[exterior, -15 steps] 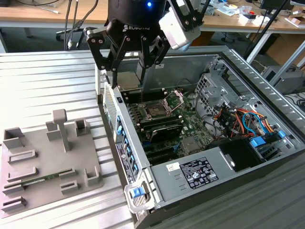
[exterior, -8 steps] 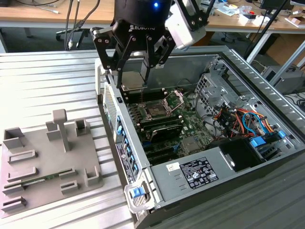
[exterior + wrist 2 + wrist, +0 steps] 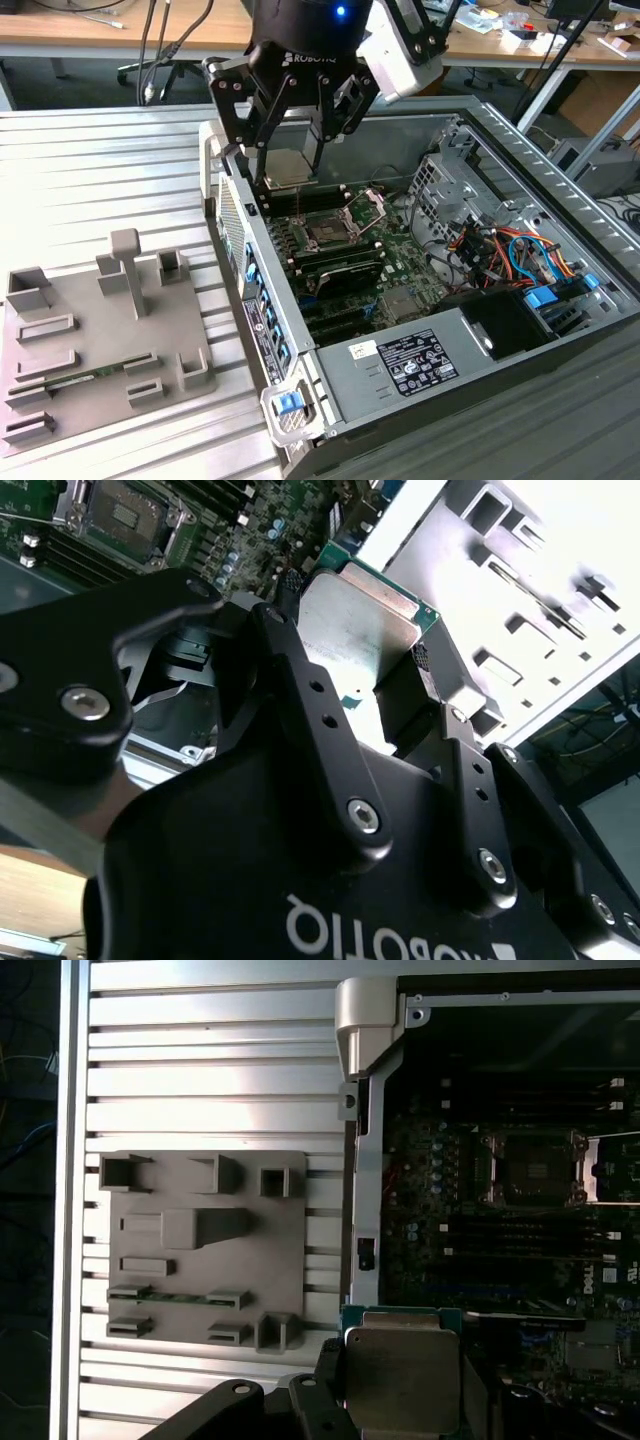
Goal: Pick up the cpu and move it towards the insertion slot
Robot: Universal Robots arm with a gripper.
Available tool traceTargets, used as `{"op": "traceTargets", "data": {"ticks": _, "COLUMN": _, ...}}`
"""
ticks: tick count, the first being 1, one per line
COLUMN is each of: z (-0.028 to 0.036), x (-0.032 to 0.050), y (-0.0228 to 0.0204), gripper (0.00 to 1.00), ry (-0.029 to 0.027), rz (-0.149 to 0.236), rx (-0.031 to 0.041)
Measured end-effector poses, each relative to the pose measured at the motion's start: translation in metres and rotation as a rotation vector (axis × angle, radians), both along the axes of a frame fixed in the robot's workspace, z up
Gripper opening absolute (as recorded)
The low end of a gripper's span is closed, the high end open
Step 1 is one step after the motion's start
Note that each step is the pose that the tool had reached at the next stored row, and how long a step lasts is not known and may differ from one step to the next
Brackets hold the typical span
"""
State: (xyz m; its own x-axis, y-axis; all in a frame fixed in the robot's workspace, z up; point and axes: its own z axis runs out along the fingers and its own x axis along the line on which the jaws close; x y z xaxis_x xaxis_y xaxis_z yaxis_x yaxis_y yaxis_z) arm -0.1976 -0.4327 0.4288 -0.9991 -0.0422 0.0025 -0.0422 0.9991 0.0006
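Note:
The cpu (image 3: 287, 167), a flat square chip with a silvery top and green rim, hangs in the air with my gripper (image 3: 288, 178) shut on its two side edges. It is held over the open computer case's side wall, up and toward the exterior view's left of the insertion slot (image 3: 325, 232). The slot is a dark square socket with its silver frame swung open on the green board. Both wrist views show the cpu (image 3: 355, 620) (image 3: 400, 1365) clamped between the black fingers (image 3: 290, 630), with the insertion slot (image 3: 120, 515) (image 3: 530, 1168) some way off.
The open computer case (image 3: 300, 345) lies on a ribbed metal table (image 3: 90, 180). Drive cages and coloured cables (image 3: 500, 245) fill its far end. A grey holder plate (image 3: 100, 340) (image 3: 205, 1250) with a thin green memory stick (image 3: 165, 1297) sits on the table beside the case.

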Motion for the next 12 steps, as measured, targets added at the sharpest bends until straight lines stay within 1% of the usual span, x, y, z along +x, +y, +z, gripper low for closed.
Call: {"op": "traceTargets", "data": {"ticks": 12, "z": 0.0000, "x": 0.0128, "y": 0.0000, "gripper": 0.55, "ry": 0.0000, "rz": 0.000, "rx": -0.0001}}
